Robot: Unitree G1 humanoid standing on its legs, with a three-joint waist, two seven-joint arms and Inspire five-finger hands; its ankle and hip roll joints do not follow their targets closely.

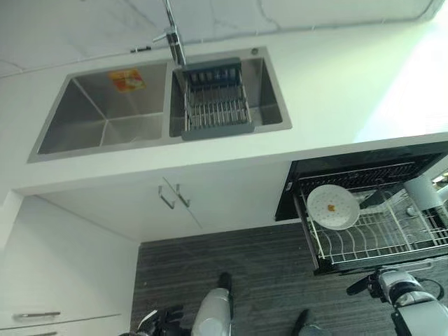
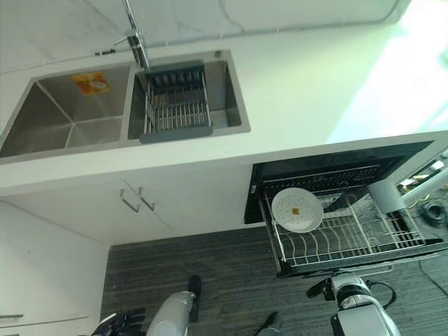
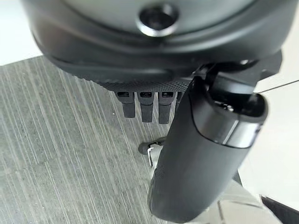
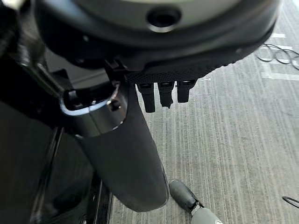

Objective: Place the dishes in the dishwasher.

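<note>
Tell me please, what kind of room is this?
Most likely a home kitchen: a double steel sink with a tap set in a white counter, and an open dishwasher rack holding a white plate.

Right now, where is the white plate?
The white plate stands in the pulled-out dishwasher rack, at its left end, on the right of the left eye view, below the counter.

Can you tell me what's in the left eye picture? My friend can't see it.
A white plate with an orange spot stands in the pulled-out dishwasher rack under a white counter. Up on the counter, a steel double sink holds a wire drying basket below the faucet.
</note>
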